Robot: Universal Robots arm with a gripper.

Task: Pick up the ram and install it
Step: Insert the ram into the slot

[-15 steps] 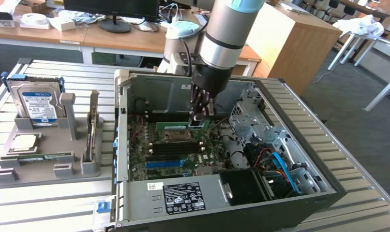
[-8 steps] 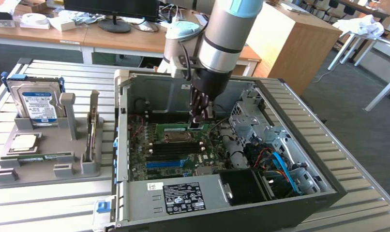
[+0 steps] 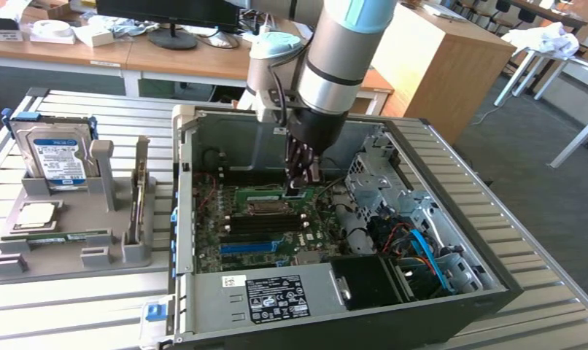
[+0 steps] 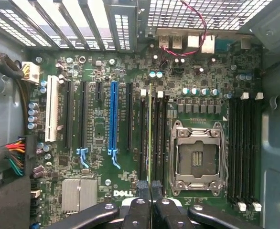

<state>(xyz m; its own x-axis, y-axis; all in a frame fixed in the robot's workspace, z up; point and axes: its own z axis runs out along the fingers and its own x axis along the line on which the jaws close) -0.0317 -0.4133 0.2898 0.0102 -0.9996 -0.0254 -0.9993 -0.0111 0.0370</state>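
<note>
I see my end effector (image 4: 149,187) pinching the ram (image 4: 150,129), holding it edge-on over the black memory slots (image 4: 160,143) just beside the empty CPU socket (image 4: 197,160), inside the open computer case (image 3: 450,240) on the desk (image 3: 556,306). Seated or not, I cannot tell.

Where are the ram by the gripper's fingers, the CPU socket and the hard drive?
the ram (image 4: 150,129), wrist view, on its thin edge, mid-length.
the CPU socket (image 4: 197,160), wrist view, on its open middle.
the hard drive (image 3: 58,157), exterior view, on its blue-white label.
</note>
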